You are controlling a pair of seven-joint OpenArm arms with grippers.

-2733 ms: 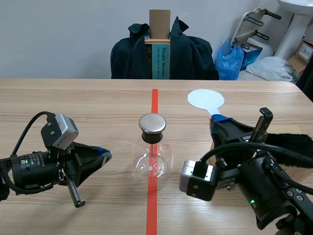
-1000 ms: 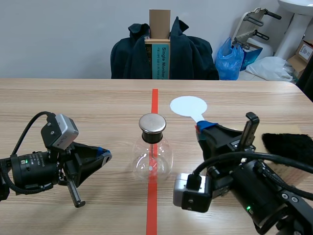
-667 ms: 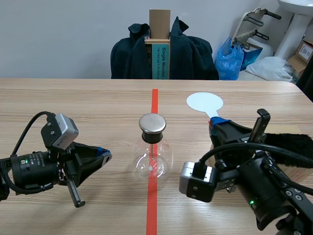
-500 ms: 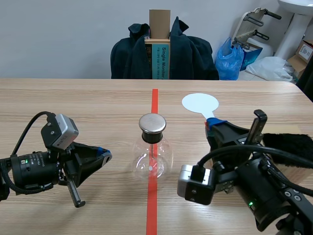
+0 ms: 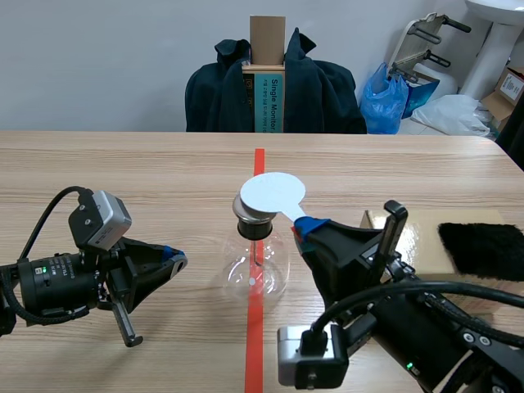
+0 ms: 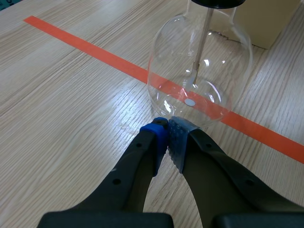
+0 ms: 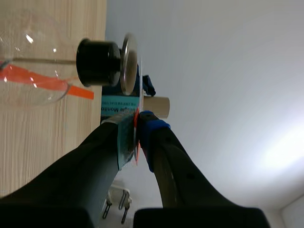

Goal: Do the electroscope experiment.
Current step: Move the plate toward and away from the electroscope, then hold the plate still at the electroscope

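Scene view first: the electroscope flask (image 5: 255, 270) stands mid-table on the red tape line (image 5: 259, 164), round clear glass with a metal cap (image 5: 248, 215) on top. The right gripper (image 5: 307, 225) has reached in toward the middle, clenched on the handle of a white paddle (image 5: 273, 194), and the paddle's disc sits right over that cap. Touching or just above it? Can't tell from here. Off to the right, a black fur cloth (image 5: 485, 248) lies on a tan board (image 5: 413, 241). The left gripper (image 5: 173, 262) hangs low beside the flask, on its left, not touching it.

Left wrist view: fingers pressed together, pads meeting, nothing between them. The flask is just ahead of the tips, with the tape running under it. Inside the glass a thin rod (image 6: 202, 47) comes down from the neck to a small pale tab near the middle of the bulb; nothing else in there.

Right wrist view: the paddle shows edge-on, pinched tight between both pads. Ahead of them are the cap's disc, the black stopper (image 7: 97, 61) below it, and the clear bulb.
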